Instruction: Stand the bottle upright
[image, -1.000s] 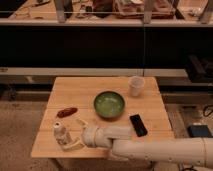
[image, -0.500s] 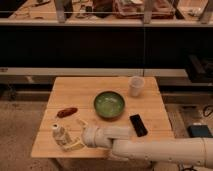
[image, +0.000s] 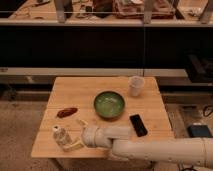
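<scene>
The bottle (image: 60, 135) is small and pale with a round white cap. It stands about upright near the front left corner of the wooden table (image: 150, 125). My gripper (image: 73, 134) reaches in from the right at the end of the white arm. Its two pale fingers (image: 79, 122) are spread apart, one behind and one in front of the bottle's right side. The fingertips sit close to the bottle without clearly clamping it.
A reddish-brown oblong thing (image: 67, 112) lies just behind the bottle. A green bowl (image: 109, 104) sits mid-table, a white cup (image: 135, 85) at the back right, and a black phone (image: 138, 124) just behind the arm. A dark counter runs behind the table.
Nothing has moved.
</scene>
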